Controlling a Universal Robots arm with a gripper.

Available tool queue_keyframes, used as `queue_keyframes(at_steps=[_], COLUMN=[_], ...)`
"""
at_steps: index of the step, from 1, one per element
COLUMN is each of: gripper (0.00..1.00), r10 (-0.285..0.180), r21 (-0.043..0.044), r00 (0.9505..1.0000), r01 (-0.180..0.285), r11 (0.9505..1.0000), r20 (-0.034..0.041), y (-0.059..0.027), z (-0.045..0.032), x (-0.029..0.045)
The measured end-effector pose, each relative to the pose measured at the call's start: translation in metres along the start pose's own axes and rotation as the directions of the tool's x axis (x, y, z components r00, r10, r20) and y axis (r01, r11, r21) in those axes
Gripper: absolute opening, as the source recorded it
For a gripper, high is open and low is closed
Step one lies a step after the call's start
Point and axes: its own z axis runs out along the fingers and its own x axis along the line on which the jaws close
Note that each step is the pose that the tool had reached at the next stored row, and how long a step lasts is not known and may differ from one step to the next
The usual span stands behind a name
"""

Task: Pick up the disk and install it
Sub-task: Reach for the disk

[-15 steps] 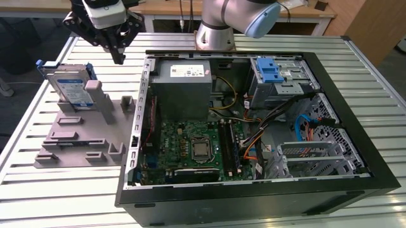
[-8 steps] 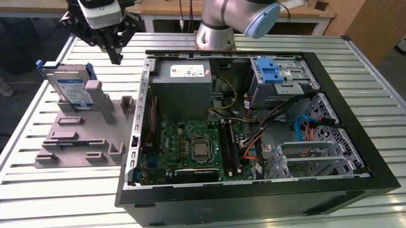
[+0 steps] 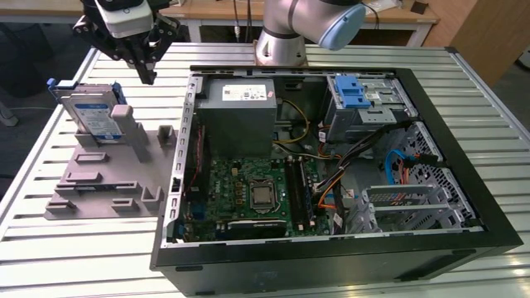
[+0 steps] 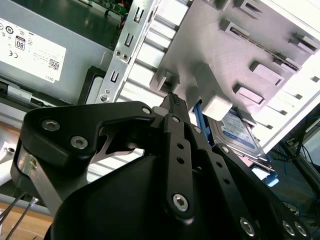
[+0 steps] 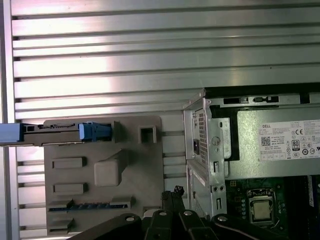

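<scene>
We are seeing the gripper (image 3: pixel 150 77) hovering near the grey holder (image 3: pixel 103 186), fingers (image 4: pixel 176 131) together, holding nothing | disk (image 3: pixel 88 113) standing upright in that holder, exterior view's left

Single arm (image 3: pixel 286 25): smooth silver-grey tubular segments with rounded joint housings. One joint is closed by a pale blue round cap (image 3: pixel 341 28). The cylindrical base (image 3: pixel 280 54) has the same silver-grey finish. A boxy white-and-grey housing (image 3: pixel 124 15) sits above the tool. The gripper (image 3: pixel 149 76) is matte black, built of flat linkage bars tapering to narrow black fingers (image 4: pixel 176 125). In the second wrist view, round silver screw heads (image 4: pixel 180 201) mark each pivot, small holes run in a row along the finger bars, and a bare-metal bracket (image 4: pixel 31 175) with one small screw edges the black body.
</scene>
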Motion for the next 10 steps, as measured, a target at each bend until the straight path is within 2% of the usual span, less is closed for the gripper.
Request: queue_keyframes(at_steps=[10], gripper=[0.11], r10=[0.000], r21=[0.0001], r00=[1.0000], r01=[0.000], r11=[1.0000], r20=[-0.0002], y=[-0.0005], z=[0.0001], x=[0.0063])
